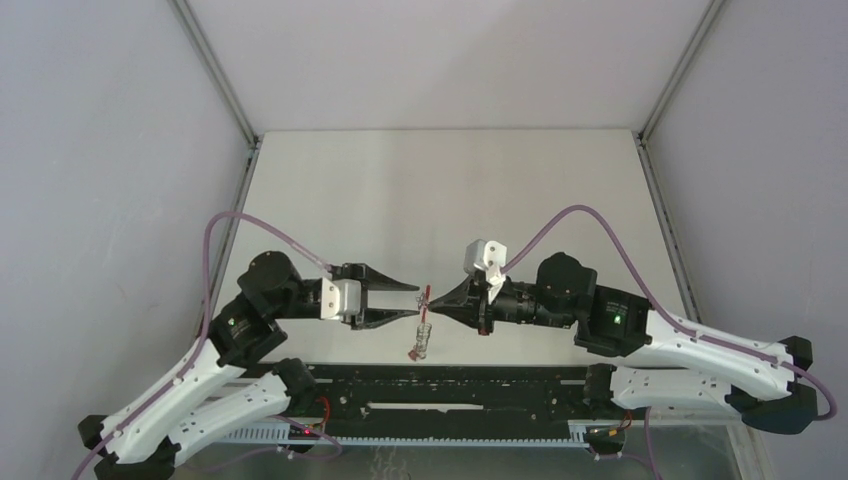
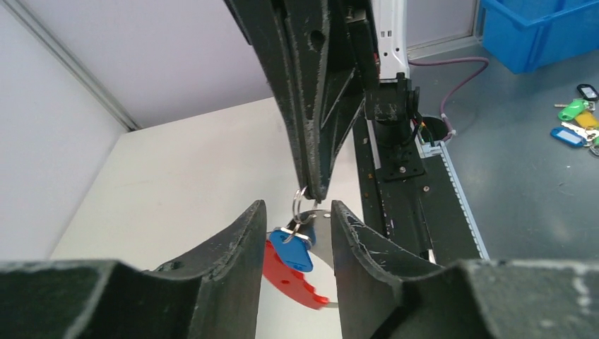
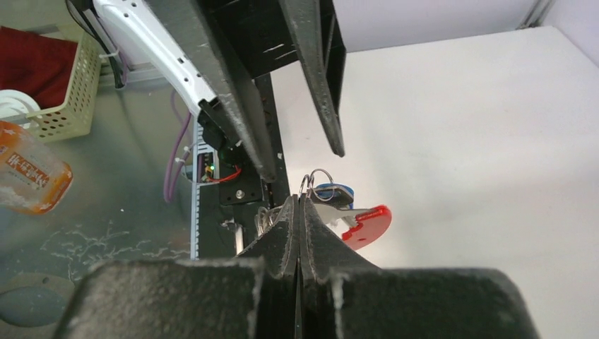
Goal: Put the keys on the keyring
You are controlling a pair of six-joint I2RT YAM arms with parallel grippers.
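The two arms meet tip to tip above the near middle of the table, with the keyring hanging between them, off the surface.

The right gripper is fully closed, its fingers pressed flat together. It pinches a thin silver ring at the top of the keyring, and everything else dangles from that grip.

The left gripper stands partly open and grips nothing. Its fingers sit one on each side of the hanging cluster, with a gap showing on both sides in the left wrist view.

Between those fingers hangs the blue-tag key, its tag tilted and joined to the silver rings just under the right gripper's tip. Behind and below it curves the red band, its edge notched. From the right wrist the same pair shows just past the closed tips: blue tag above, red band lower and to the side.

From above, a red bit shows at the very bottom of the cluster. At that size I cannot tell whether it is the band's end or the red-tag key.

Off the table, a blue bin sits beyond the right arm's base and a pale basket lies on the other side.
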